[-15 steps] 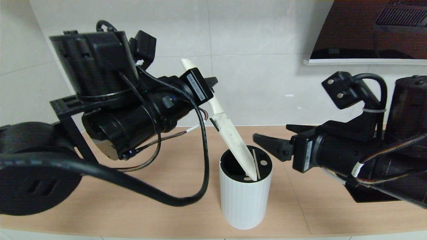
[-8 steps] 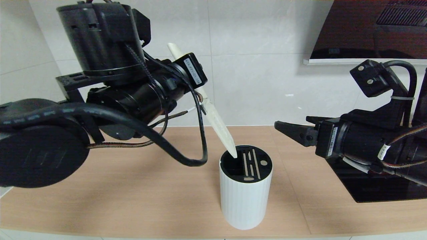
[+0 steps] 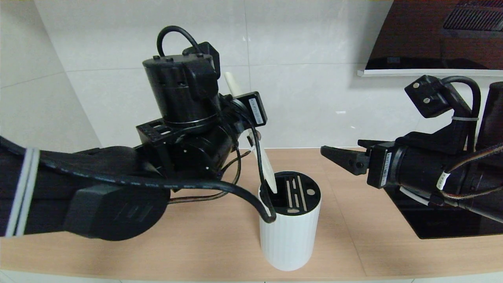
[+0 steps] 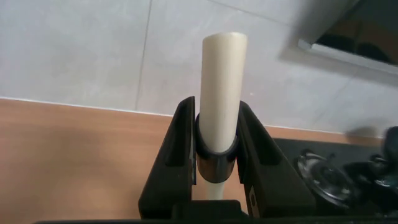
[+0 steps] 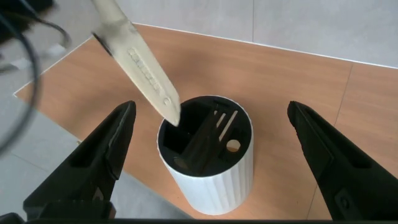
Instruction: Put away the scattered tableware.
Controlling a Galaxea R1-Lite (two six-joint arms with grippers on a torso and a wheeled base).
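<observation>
- One white ribbed holder point(image 3: 289, 236) stood upright on the wooden counter point(image 3: 177, 243), near its front edge and between my two arms.
- The holder's top was a black insert. It had one large open compartment on my left side, several narrow slots beside it, one round hole and one small oval hole.
- One knife point(image 3: 268, 169), with a cream handle and a pale blade, hung tilted over the holder. The handle pointed up towards the wall and the blade sloped down.
- The knife's tip sat at the mouth of the large open compartment, close to the holder's left rim. I could not tell how deep it reached or whether it touched the insert.
- My left end effector point(image 4: 217, 113) was clamped on the knife's handle, one finger pressed to each side. The rounded butt of the handle stuck out past my fingertips.
- My right end effector point(image 5: 212, 112) was spread wide and held nothing. It hung to the right of the holder, apart from it, with its fingers pointing towards the holder.
- In all there was one knife, one holder and two end effectors.
- A black cooktop point(image 3: 432, 224) was set into the counter on my right, well apart from the holder.
- A dark range hood point(image 3: 432, 35) hung above the cooktop against the pale tiled wall point(image 3: 314, 59).
</observation>
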